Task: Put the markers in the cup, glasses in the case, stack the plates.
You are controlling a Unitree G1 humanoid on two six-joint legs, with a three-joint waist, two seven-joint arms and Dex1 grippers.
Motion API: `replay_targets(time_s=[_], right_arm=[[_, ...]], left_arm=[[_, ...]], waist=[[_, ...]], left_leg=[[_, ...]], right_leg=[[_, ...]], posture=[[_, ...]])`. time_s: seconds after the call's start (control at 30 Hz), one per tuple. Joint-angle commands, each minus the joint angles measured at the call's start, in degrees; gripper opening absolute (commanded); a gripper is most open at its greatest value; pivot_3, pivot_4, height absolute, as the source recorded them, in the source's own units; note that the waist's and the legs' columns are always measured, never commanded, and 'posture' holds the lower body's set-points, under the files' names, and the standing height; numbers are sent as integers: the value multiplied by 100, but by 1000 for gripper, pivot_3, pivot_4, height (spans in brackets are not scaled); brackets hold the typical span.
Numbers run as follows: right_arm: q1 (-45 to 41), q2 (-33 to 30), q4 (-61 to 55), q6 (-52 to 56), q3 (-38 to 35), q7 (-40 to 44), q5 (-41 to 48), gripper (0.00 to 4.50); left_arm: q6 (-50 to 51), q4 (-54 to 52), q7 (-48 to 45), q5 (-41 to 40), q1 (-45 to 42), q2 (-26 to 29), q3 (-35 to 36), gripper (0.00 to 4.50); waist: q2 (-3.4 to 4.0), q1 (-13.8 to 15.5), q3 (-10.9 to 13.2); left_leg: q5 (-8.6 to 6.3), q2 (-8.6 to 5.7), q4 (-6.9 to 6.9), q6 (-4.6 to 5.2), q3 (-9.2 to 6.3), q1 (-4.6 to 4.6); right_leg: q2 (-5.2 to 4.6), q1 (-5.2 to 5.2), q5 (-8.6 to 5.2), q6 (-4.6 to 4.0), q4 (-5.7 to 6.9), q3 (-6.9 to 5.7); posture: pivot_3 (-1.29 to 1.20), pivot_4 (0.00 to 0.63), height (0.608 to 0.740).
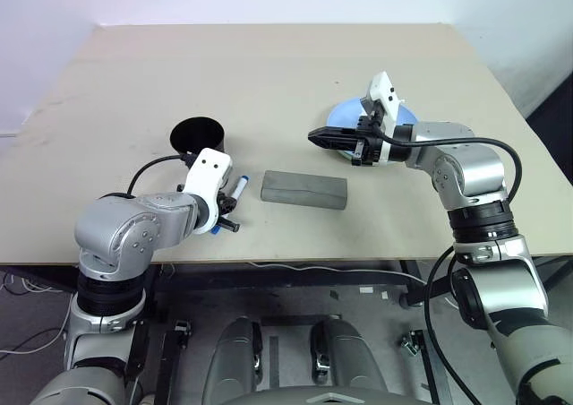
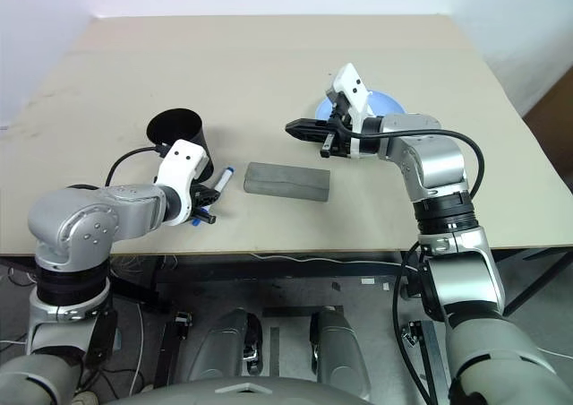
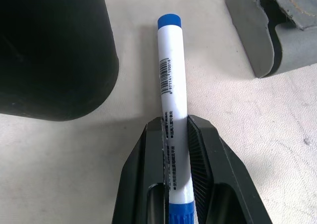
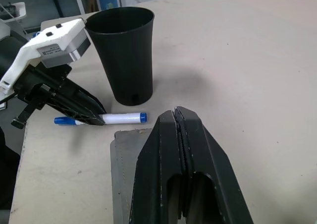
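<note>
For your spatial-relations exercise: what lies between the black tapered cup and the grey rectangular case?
The white blue-capped marker, between the black tapered cup and grey rectangular case, seen from the head.

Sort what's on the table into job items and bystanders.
Job items: marker with blue cap, clamped in the left gripper; black cup; grey case; light blue plate behind the right gripper.

Bystanders: none visible on the table.
</note>
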Motion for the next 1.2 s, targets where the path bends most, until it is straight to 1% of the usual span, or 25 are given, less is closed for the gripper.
replay_targets(time_s=[0.03,0.37,0.5,0.67,0.87,1.07,1.2], right_arm=[[-150,-65,-47,-160,-82,9,-15,0],[-150,-50,-19,-267,-40,56,-81,0],[-190,-40,35,-308,-56,73,-90,0],[-239,-15,35,-329,-81,81,-55,0],[-246,-8,-14,-330,-121,96,-4,0],[-280,8,37,-375,-174,77,31,0],[-269,24,4,-387,-233,64,112,0]], left_arm=[[-242,-398,-176,183,47,75,64,268],[-1144,-938,-442,614,493,173,137,268],[-1808,-1226,-657,763,878,282,224,268],[-2862,-1423,-1172,879,1453,515,423,268],[-3746,-1566,-2005,573,1932,656,843,268],[-4810,-1587,-2546,365,2192,492,1163,268],[-5574,-1399,-2761,420,2153,319,1183,268]], waist=[[0,0,0],[0,0,1],[0,-10,1],[1,0,1],[1,0,1],[1,2,1],[1,2,2]], left_leg=[[0,0,0,0,0,-1],[0,1,-2,0,0,-2],[-1,1,-3,1,1,-4],[-1,4,-7,1,1,-3],[-1,3,-7,2,2,-5],[-2,3,-7,3,2,-6],[-2,4,-7,4,3,-6]], right_leg=[[0,0,0,0,0,0],[-2,-1,0,-2,-4,0],[-2,-2,0,-2,-8,0],[-1,-4,-1,-4,-8,0],[-1,-3,0,-12,-14,0],[-1,-3,0,-14,-19,-1],[1,-2,1,-14,-21,-1]], posture=[[0,150,670],[0,150,670],[0,150,670],[0,150,670],[0,150,670],[0,150,670],[0,150,670]])
